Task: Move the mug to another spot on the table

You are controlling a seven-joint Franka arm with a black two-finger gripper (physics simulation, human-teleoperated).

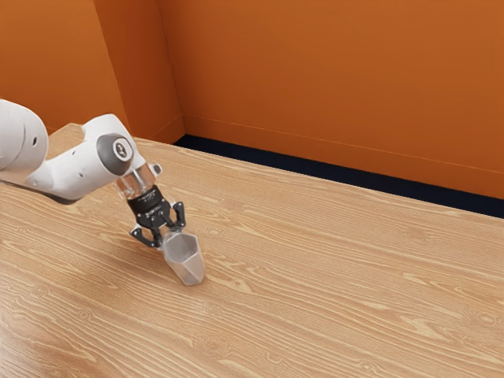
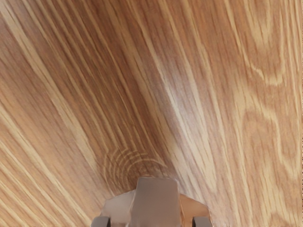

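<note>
A grey faceted mug (image 1: 186,260) leans on the wooden table (image 1: 331,260), its open mouth tipped up toward the arm and its base on the wood. My black gripper (image 1: 161,232) sits at the mug's rim, on the exterior view's left side of the table, with its fingers closed on the rim. In the wrist view the mug (image 2: 155,203) is a grey blurred shape just under my hand, with bare wood grain beyond it.
The table (image 2: 189,94) stretches wide toward the exterior view's right and front. Orange walls with a dark floor strip (image 1: 354,177) run behind the far edge of the table.
</note>
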